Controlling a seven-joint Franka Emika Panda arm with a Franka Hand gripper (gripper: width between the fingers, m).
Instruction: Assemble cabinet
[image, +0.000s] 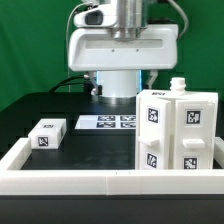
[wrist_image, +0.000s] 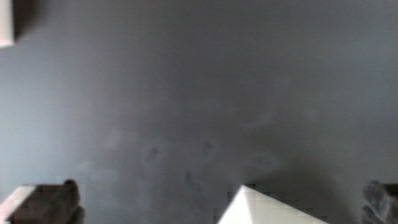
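Note:
The cabinet's large white box stands upright at the exterior view's right, with marker tags on its faces and a small knob on top. A smaller white block with tags lies at the exterior view's left. The arm's white hand hangs above the back of the table; its fingers show below it. In the wrist view my gripper is open, with one dark fingertip at each side edge. A white corner pokes up between them, untouched; I cannot tell which part it is.
The marker board lies flat on the black table behind the parts. A long low white border frame runs along the front and sides. A white edge shows at the wrist view's corner.

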